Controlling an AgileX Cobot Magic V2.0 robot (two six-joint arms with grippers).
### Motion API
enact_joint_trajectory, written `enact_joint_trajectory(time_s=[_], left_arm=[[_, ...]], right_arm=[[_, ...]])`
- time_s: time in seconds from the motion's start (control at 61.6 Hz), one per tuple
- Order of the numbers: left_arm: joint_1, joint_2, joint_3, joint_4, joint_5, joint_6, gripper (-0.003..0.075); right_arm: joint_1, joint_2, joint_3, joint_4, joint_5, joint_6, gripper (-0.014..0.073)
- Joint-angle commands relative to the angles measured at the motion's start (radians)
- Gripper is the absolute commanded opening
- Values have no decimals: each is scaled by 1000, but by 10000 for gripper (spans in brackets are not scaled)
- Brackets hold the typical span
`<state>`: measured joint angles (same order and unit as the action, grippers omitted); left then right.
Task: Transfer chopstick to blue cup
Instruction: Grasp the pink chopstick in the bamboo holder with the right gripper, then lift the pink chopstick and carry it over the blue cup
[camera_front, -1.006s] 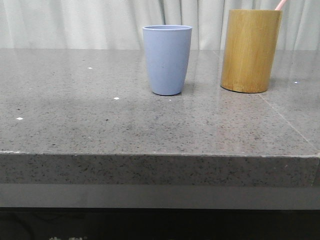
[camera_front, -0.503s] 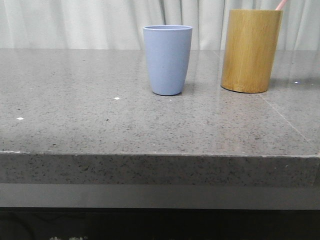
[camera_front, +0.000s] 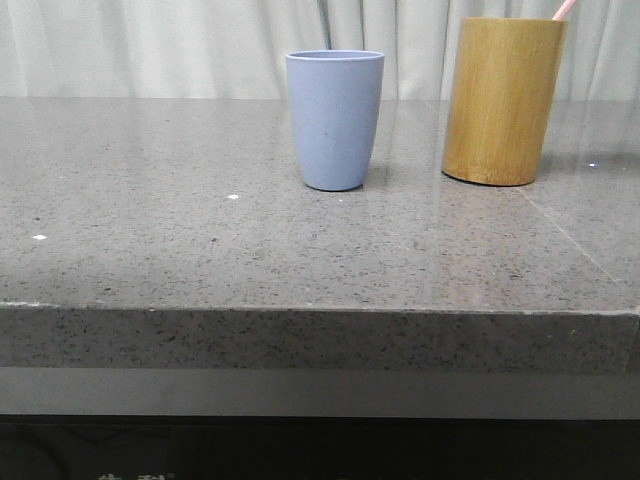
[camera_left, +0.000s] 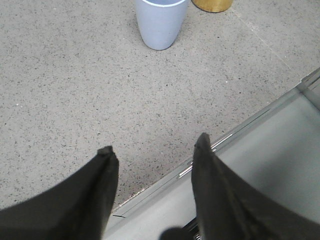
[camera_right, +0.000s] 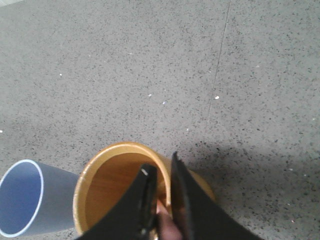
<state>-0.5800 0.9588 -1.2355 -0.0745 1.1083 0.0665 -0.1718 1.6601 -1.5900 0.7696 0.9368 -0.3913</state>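
Observation:
The blue cup (camera_front: 334, 120) stands upright near the middle of the table. To its right the taller bamboo holder (camera_front: 500, 100) has the pink tip of the chopstick (camera_front: 563, 9) poking out above its rim. My right gripper (camera_right: 161, 164) hangs over the holder (camera_right: 110, 185), with one finger inside and one outside its rim. It is shut on the chopstick (camera_right: 167, 225), which shows pink between the fingers. The cup (camera_right: 22, 197) is close beside the holder, and its inside looks empty. My left gripper (camera_left: 154, 144) stands open over the table's front edge, well short of the cup (camera_left: 159, 25).
The grey speckled stone table (camera_front: 200, 240) stretches wide to the left of the cup. Its front edge (camera_left: 235, 132) runs under my left fingers. A seam (camera_right: 220, 55) crosses the tabletop beyond the holder. A pale curtain (camera_front: 150, 45) hangs behind.

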Motion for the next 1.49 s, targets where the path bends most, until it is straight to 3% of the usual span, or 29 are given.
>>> enact_joint_trajectory(time_s=[0.0, 0.13, 0.584, 0.827, 1.006, 1.135, 1.476], left_arm=[[-2, -4, -24, -15, -67, 1, 347], [-2, -4, -24, -15, -67, 1, 347], [-2, -4, -24, -15, -67, 1, 347], [-2, -4, -24, -15, -65, 1, 347], [-2, -4, -24, -15, -65, 1, 347], [-2, -4, -24, -15, -65, 1, 347], [-2, -4, -24, -15, -65, 1, 347]], right_arm=[[-3, -41, -34, 39, -30, -17, 1], [-3, -52, -34, 39, -29, -26, -67], [33, -269, -225, -83, 8, -36, -64], [229, -366, -245, -100, -37, -44, -64], [449, -349, -212, -248, -117, -44, -61], [550, -317, -169, -343, -169, -43, -58], [594, -148, -120, -402, -223, -43, -58]])
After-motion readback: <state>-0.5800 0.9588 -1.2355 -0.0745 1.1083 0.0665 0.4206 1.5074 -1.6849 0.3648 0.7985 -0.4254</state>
